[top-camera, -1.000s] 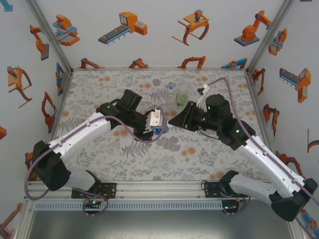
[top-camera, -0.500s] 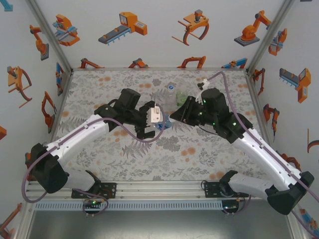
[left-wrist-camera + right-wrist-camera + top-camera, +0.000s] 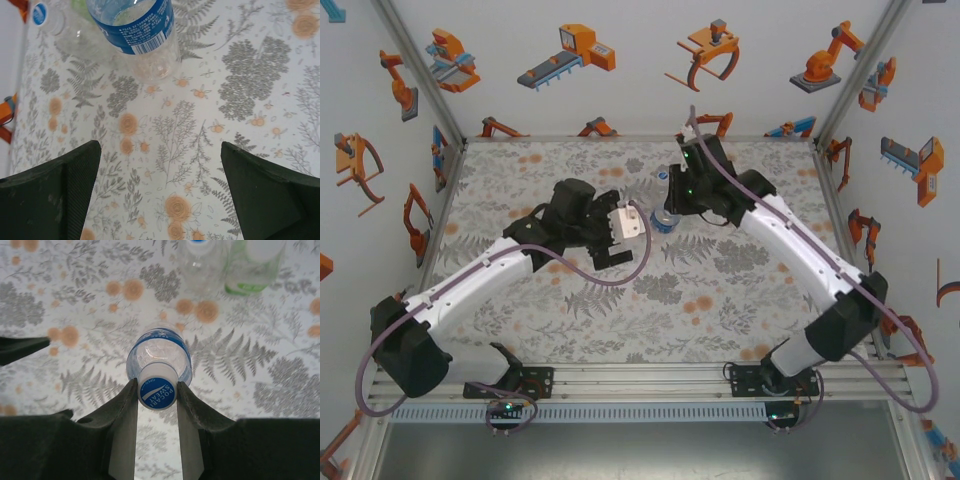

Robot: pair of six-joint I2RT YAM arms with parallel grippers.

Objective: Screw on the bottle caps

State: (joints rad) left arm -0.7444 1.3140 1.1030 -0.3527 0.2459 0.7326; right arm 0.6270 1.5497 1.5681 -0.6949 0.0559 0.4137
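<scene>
Flower-print tabletop (image 3: 520,180), sticker-covered walls (image 3: 620,70) all round. Right gripper (image 3: 156,385) is pinching the cap (image 3: 156,394) of the blue-label bottle (image 3: 159,357), one finger on each side, with the bottle upright directly beneath the fingertips. Just beyond those fingertips stand the clear bottle (image 3: 200,260) and the green-tinted bottle (image 3: 250,270), close together, both apparently capped. Left gripper (image 3: 160,150) is spread wide with nothing between its fingers; the blue-label bottle sits ahead of it, apart from both pads. Judgement: the cap is already on and the bottle is being carried by it toward the other bottles. Risk: the light bottle tips toward the two neighbours beyond.
</scene>
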